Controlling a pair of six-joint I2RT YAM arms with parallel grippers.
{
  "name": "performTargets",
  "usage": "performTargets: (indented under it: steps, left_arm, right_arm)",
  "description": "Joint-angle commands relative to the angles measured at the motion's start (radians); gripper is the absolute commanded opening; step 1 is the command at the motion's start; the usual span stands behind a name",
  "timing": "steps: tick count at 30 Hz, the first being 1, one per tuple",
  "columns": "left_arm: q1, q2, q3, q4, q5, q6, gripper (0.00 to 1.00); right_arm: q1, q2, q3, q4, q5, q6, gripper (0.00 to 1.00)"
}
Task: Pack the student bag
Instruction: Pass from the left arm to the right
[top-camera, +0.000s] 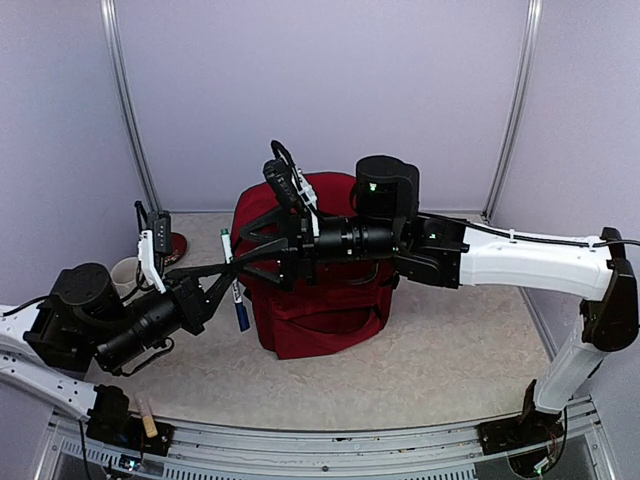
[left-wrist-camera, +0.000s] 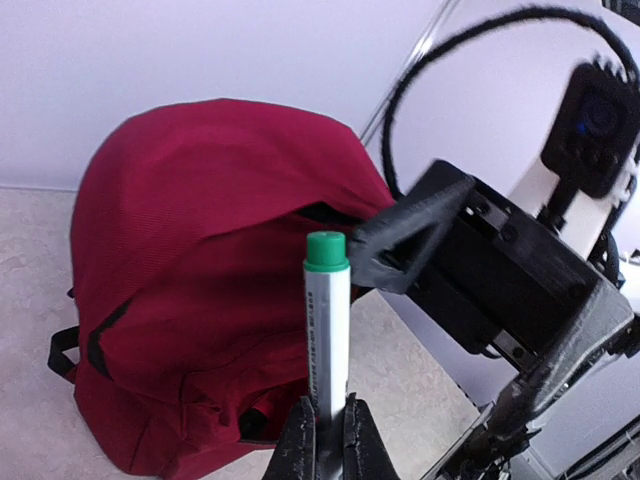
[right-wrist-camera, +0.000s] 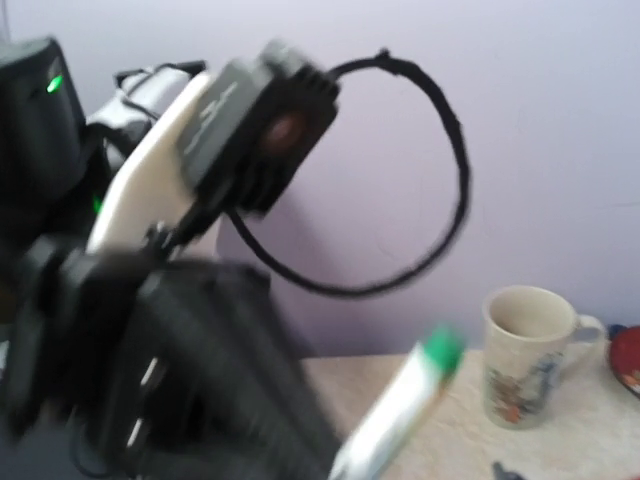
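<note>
The student bag (top-camera: 325, 300) is a large dark red backpack standing upright mid-table; it also shows in the left wrist view (left-wrist-camera: 200, 270), its top zipper gaping a little. My left gripper (top-camera: 228, 284) is shut on a white marker (top-camera: 232, 275) with a green cap on top and a blue lower end, held upright just left of the bag. In the left wrist view the fingers (left-wrist-camera: 300, 440) clamp the marker (left-wrist-camera: 328, 330). My right gripper (top-camera: 250, 248) reaches over the bag's top, jaws spread wide and empty, next to the marker; both fingers show.
A cream mug (top-camera: 125, 273) and a red object (top-camera: 178, 246) sit at the back left; the mug (right-wrist-camera: 525, 355) also shows in the blurred right wrist view. Lilac walls close the back and sides. Bare tabletop lies right of the bag.
</note>
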Motion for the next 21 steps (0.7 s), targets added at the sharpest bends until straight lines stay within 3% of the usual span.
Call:
performTargets:
  steps: [1,3,6,10,16,21]
  left_arm:
    - [-0.072,0.073,0.06,0.102,-0.043,0.153,0.0]
    - [-0.079,0.085,0.06,0.131,-0.031,0.169,0.0]
    - [-0.08,0.094,0.047,0.163,-0.016,0.179,0.0]
    - [-0.08,0.102,0.048,0.171,-0.016,0.183,0.0]
    - [-0.08,0.107,0.043,0.199,-0.023,0.204,0.0]
    - [-0.08,0.11,0.042,0.204,-0.03,0.21,0.0]
  right_arm:
    - [-0.017,0.036,0.051,0.061,-0.103,0.09,0.78]
    - [-0.028,0.032,0.035,0.112,-0.136,0.121,0.73]
    - [-0.037,0.032,0.023,0.161,-0.209,0.158,0.52]
    - [-0.04,0.05,0.032,0.151,-0.288,0.181,0.31]
    - [-0.045,0.062,0.032,0.135,-0.321,0.198,0.35]
    - [-0.044,0.078,0.053,0.123,-0.372,0.203,0.07]
